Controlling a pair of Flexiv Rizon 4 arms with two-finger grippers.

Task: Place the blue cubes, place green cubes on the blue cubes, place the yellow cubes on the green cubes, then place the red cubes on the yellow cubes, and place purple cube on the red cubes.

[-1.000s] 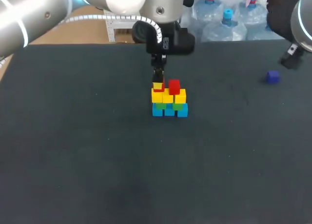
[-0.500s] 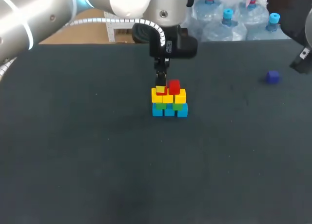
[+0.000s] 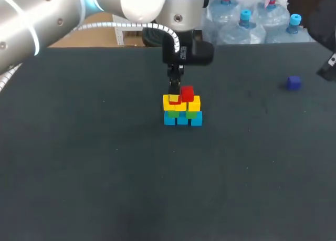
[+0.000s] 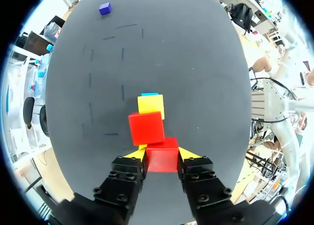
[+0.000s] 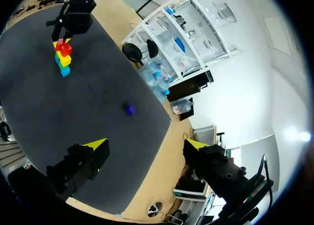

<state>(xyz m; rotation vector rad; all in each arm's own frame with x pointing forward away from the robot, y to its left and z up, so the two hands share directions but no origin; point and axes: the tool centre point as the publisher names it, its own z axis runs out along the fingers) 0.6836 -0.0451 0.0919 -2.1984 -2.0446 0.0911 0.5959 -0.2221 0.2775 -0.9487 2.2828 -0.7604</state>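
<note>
A cube stack stands mid-table: blue cubes [image 3: 182, 119] at the bottom, green cubes [image 3: 191, 114] on them, yellow cubes [image 3: 193, 103] above, and one red cube [image 3: 187, 92] on top. My left gripper [image 3: 174, 95] is shut on a second red cube [image 4: 162, 158], held against the yellow layer right beside the first red cube [image 4: 146, 128]. The purple cube [image 3: 293, 82] lies alone at the far right of the table. My right gripper [image 5: 147, 144] hangs open and empty, high over the table's right edge, far from the purple cube [image 5: 129, 109].
The dark table [image 3: 105, 173] carries only the stack and the purple cube. My left arm [image 3: 79, 15] comes in over the back left part of the table.
My left gripper has sunk a little with the red cube onto the yellow layer. My right arm has drawn back toward the right edge.
</note>
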